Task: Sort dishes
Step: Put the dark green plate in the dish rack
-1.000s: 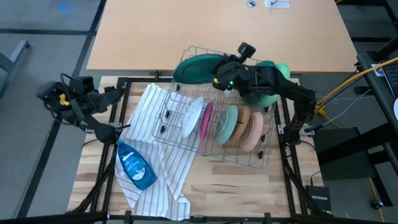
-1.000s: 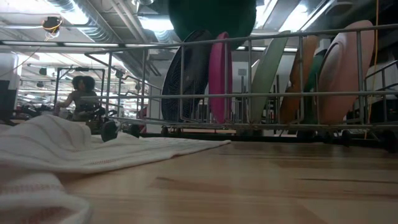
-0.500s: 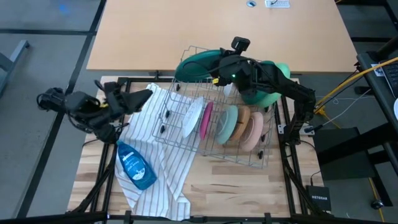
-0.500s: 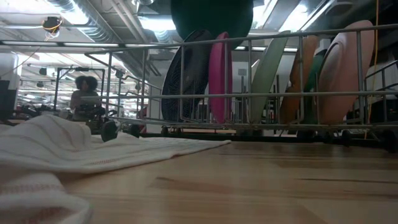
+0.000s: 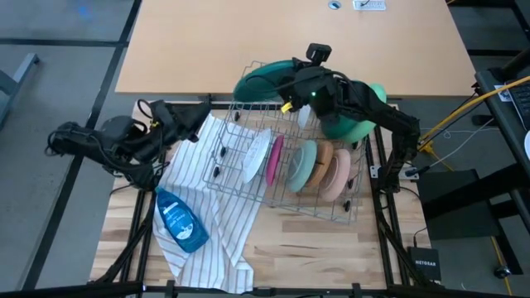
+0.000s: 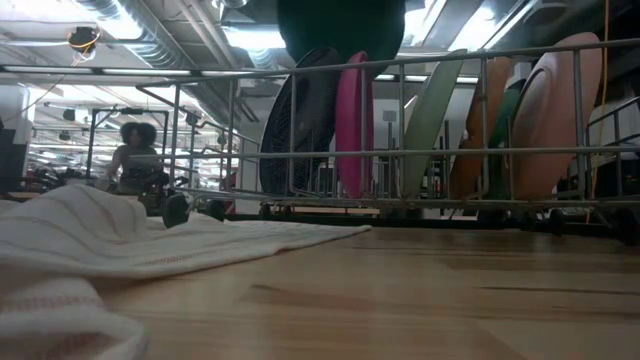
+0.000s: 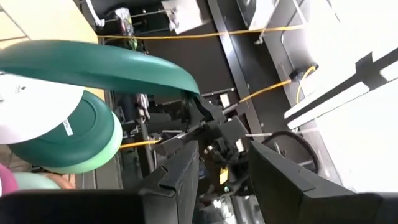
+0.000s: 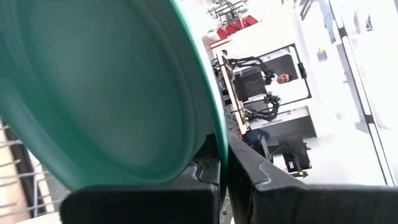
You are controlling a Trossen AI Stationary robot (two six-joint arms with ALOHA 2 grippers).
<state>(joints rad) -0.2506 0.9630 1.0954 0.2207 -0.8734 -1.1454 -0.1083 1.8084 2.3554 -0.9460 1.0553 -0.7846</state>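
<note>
— What's the right gripper doing?

— It's pinching shut on the rim of the dark green plate, holding it over the wire rack at twelve o'clock.

— Will it slip?

— Probably light, stiff plastic, smooth at the edge; I'd grip deep on the rim.

— The left gripper?

— At the rack's nine o'clock, fingers parted, carrying nothing.

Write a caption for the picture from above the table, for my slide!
Right hand lifts a dark green plate above the wire rack while the left hand moves closer.
</note>
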